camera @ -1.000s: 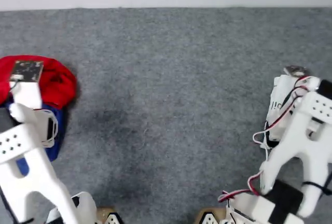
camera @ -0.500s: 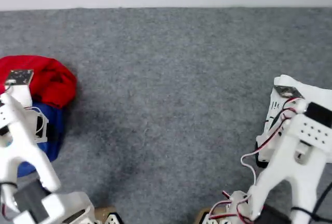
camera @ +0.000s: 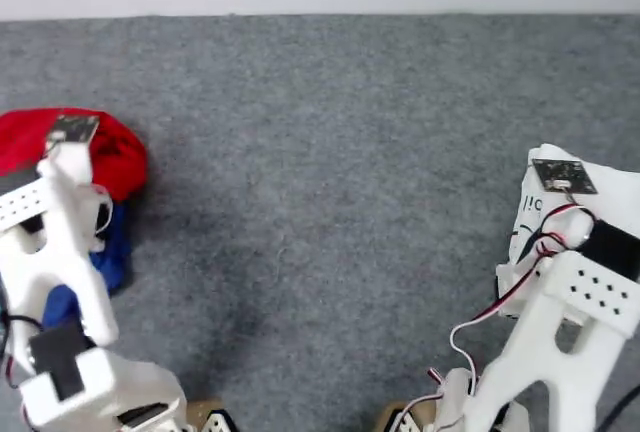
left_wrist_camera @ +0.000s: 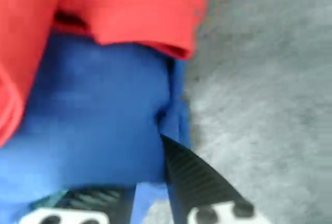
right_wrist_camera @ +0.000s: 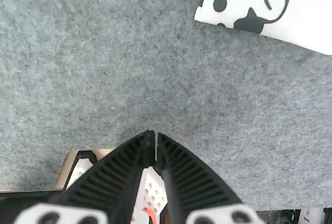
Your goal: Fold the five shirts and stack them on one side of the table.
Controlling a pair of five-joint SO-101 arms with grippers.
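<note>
At the table's left side a red shirt lies crumpled on a blue shirt. The left arm stands over this pile. In the left wrist view the red shirt overlaps the blue shirt, and my left gripper looks shut on a fold of blue cloth that drapes over one finger. At the right a white shirt with black print lies flat under the right arm. My right gripper is shut on nothing above bare mat, a short way from the white shirt's corner.
A grey felt mat covers the table up to the pale wall behind. The two arm bases stand at the front edge. Part of a base also shows at the bottom of the right wrist view.
The left arm swung over the pile, first toward the left edge, then back toward the red shirt. The right arm drew back toward the front; its wrist now sits over the white shirt.
</note>
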